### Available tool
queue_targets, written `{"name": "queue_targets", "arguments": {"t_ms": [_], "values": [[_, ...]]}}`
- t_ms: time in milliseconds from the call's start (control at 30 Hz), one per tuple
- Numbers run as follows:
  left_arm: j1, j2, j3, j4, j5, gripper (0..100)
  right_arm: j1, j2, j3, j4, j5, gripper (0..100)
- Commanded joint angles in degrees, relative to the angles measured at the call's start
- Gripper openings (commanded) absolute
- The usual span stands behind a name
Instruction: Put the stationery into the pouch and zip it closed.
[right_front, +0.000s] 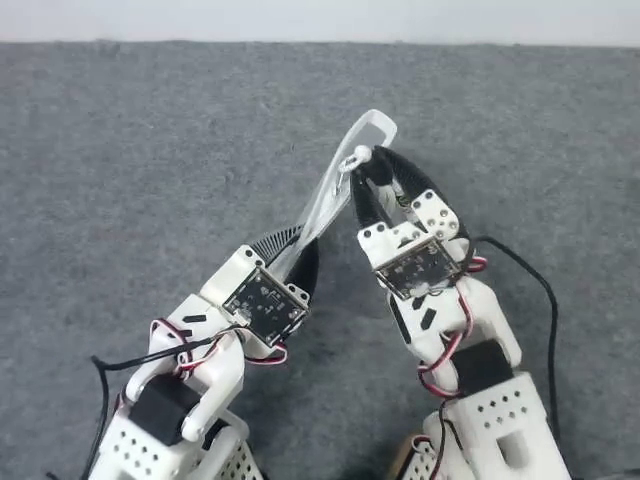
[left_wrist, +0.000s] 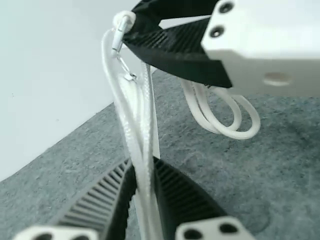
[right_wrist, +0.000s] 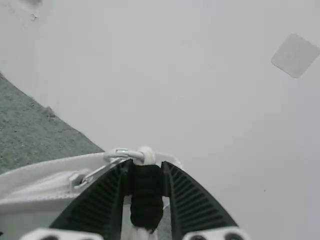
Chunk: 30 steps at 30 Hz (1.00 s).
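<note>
Grey felt table (right_front: 120, 150) spreads across the whole floor of the high view, with a pale wall (right_front: 300, 20) along its far edge, and both arms are up in the middle of it. The left arm (right_front: 190, 390) comes in from the near left corner and the right arm (right_front: 480, 380) from the near right, their heads angled toward each other. Between them the pouch (right_front: 335, 190) is off the table, held edge-on as a slim pale strip slanting up and away. The left gripper (right_front: 300, 248) is clamped on the pouch's lower end, and the left wrist view has its ribbed black fingers (left_wrist: 105, 200) squeezing the white zip tape from both sides. The wrist board of that arm covers the very bottom of the pouch from above. Up at the top end, the right gripper (right_front: 362, 165) is pinched tight on the zip pull (left_wrist: 120, 30), its black fingers (right_wrist: 102, 200) closed around it. A loop of white cable (left_wrist: 227, 117) hangs under the right gripper, just beside the pouch, and a black cable (right_front: 540, 290) trails over the table beside the right arm.
</note>
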Motion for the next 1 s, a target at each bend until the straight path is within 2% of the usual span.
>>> {"name": "queue_targets", "arguments": {"t_ms": [0,333,633,867,967], "values": [[-0.35,-0.35,0.75,0.44,0.62,1,4.62,3.12,-0.97,-3.3,-0.35,0.6],[-0.44,-0.35,0.75,0.44,0.62,1,12.35,14.64,-9.49,-3.47,-5.36,0.6],[-0.44,-0.35,0.75,0.53,0.62,1,14.29,24.57,-15.38,-3.21,-5.8,0.6],[-0.53,-0.35,0.75,0.62,0.62,1,15.16,25.54,-16.7,-1.8,-8.09,0.6],[-0.53,-0.35,0.57,0.44,0.88,1,13.23,24.04,-16.7,0.75,-8.0,0.6]]}}
